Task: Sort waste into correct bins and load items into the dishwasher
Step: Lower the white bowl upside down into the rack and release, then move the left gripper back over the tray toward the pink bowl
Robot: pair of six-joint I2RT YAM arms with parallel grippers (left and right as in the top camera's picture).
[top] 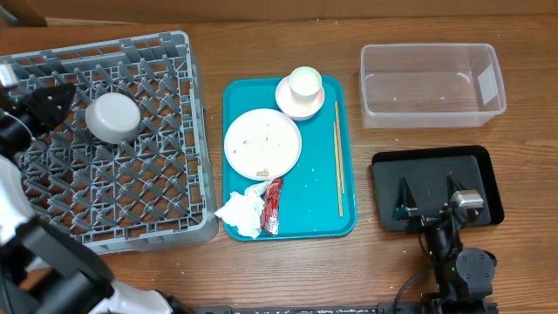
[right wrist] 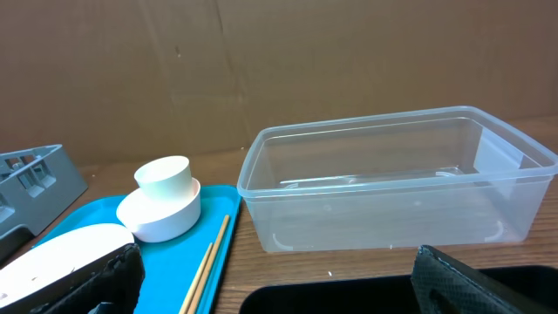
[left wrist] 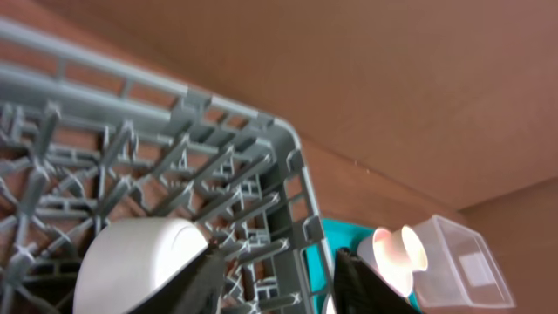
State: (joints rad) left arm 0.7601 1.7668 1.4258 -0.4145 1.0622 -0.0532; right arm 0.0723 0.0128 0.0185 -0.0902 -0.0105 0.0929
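A wooden table [top: 288, 270] of warm brown grain fills the view from above. Ahead of the right gripper [right wrist: 279, 292], past the table's far edge, stands a plain brown board [right wrist: 261, 61] — matte, cardboard by the look of it. The same brown surface rises ahead of the left gripper [left wrist: 279, 283]. The light is even and soft — shadows are faint.

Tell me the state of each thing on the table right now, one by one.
grey-white bowl, upside down in dish rack
plate, crumb-strewn, on teal tray
cup, upright inside pink bowl
chopsticks, lying flat on teal tray
napkin, crumpled
red wrapper, lying beside napkin
clear tub, empty
left gripper, open, holding nothing
right gripper, open over black tray
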